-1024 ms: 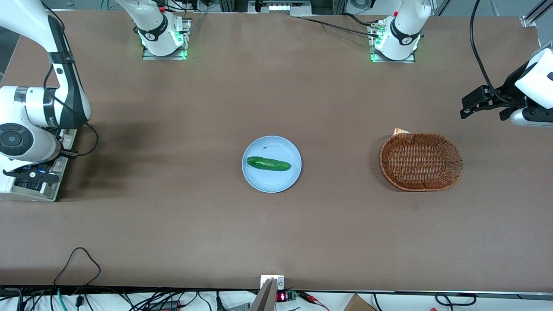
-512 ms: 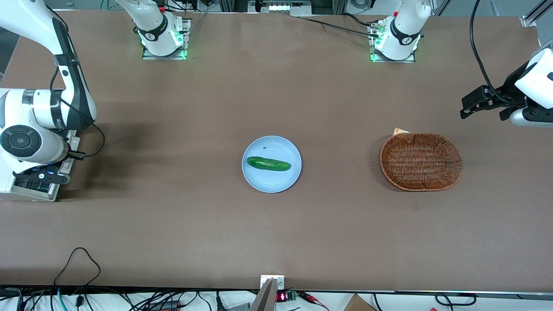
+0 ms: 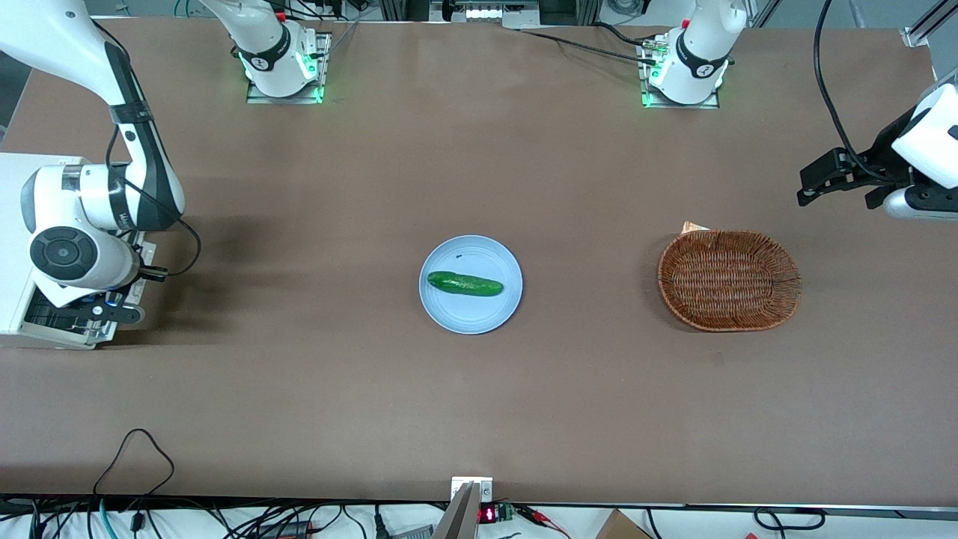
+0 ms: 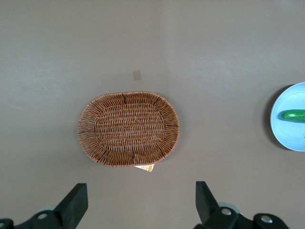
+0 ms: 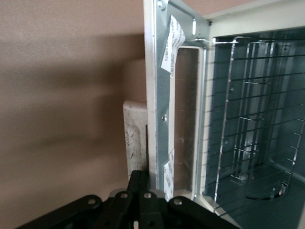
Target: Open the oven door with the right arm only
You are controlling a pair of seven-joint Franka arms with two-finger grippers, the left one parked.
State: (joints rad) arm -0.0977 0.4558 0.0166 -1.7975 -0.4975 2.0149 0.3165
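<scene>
Fingers (image 5: 139, 183) of the gripper (image 5: 143, 191) are pressed together at the edge of the oven door (image 5: 174, 109), beside its pale bar handle (image 5: 135, 138), but whether they are clamping anything cannot be told. Seen from the right wrist, the door stands swung away from the oven (image 5: 257, 19), showing its silver metal frame, its glass pane and two white stickers. A wire rack (image 5: 257, 119) sits inside the grey cavity.

From the front, the right arm (image 3: 82, 217) bends low over the oven (image 3: 15, 224) at the working arm's end of the brown table (image 3: 479, 389). Its gripper (image 3: 105, 311) hangs just above the opened door (image 3: 67, 326), which juts out from the white box toward the table's middle.

Near the centre of the table a light blue plate (image 3: 470, 314) holds a green cucumber (image 3: 464, 284). Toward the parked arm's end lies an oval wicker basket (image 3: 729, 280) with a small paper tag (image 3: 694, 227) touching its rim.
</scene>
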